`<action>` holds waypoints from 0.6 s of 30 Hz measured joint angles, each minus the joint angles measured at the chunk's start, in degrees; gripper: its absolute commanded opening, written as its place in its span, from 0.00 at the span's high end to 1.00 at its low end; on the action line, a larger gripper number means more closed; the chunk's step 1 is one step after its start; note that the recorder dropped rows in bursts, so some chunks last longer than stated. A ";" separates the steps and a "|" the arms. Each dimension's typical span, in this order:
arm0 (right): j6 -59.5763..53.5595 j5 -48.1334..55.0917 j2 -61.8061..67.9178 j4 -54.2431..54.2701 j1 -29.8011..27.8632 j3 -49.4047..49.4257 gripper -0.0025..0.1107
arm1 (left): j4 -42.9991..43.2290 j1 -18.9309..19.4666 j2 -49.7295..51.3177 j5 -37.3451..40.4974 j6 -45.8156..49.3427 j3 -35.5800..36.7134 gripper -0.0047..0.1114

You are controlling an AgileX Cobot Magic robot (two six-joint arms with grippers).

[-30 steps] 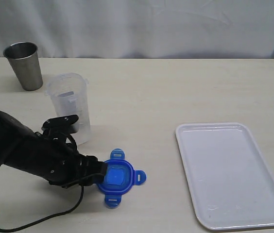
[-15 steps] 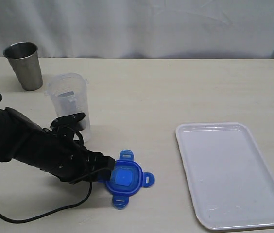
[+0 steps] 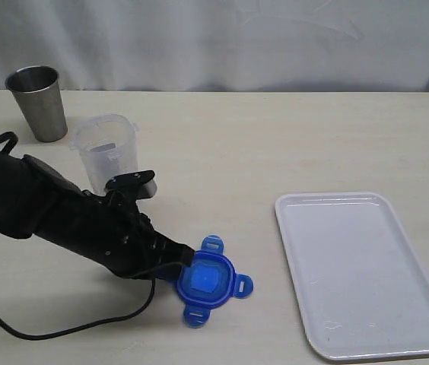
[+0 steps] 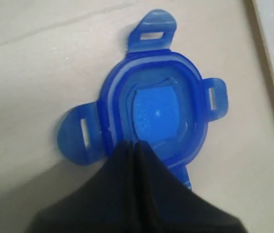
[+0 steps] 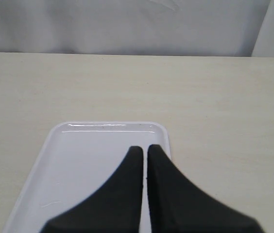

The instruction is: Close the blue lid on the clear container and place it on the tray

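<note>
The blue lid lies flat on the table, toward the front and left of the middle, with three tabs showing in the left wrist view. My left gripper is shut, its tips meeting over the lid's near rim; nothing shows between the fingers, and they hide the fourth tab. The clear container stands upright and open behind my left arm. The white tray lies flat on the right. My right gripper is shut and empty above the tray; the exterior view does not show it.
A grey steel cup stands upright at the back left, behind the container. My left arm's black cable trails across the table near the front edge. A white curtain closes off the back of the table.
My left gripper has stayed shut while moving right. The blue lid has slid right along the table with it, closer to the tray. The right gripper has not moved.
</note>
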 measured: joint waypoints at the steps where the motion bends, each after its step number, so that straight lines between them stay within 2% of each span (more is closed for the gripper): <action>1: 0.00 0.00 0.00 0.00 0.00 0.00 0.94 | 0.17 0.00 0.00 0.34 0.29 0.00 0.96; 5: 0.00 0.00 0.00 0.00 0.00 0.00 0.94 | 2.38 -0.35 -0.54 2.73 3.94 0.00 0.96; 7: 0.00 0.00 0.00 0.00 0.00 0.00 0.94 | 6.17 -1.93 -2.43 3.63 7.33 0.00 0.96; 9: 0.00 0.00 0.00 0.00 0.00 0.00 0.94 | 16.23 -6.74 -5.31 4.34 11.72 0.00 0.93; 12: 0.00 0.00 0.00 0.00 0.00 0.00 0.94 | 28.61 -13.69 -6.64 1.63 13.12 0.00 0.64; 14: 0.00 0.00 0.00 0.00 0.00 0.00 0.94 | 32.87 -16.02 -6.75 -3.24 13.23 0.00 0.49; 16: 0.00 0.00 0.00 0.00 0.00 0.00 0.94 | 38.24 -18.59 -6.75 -11.06 13.38 0.00 0.44; 18: 0.00 0.00 0.00 0.00 0.00 0.00 0.94 | 46.85 -21.51 -6.75 -17.35 13.60 0.00 0.44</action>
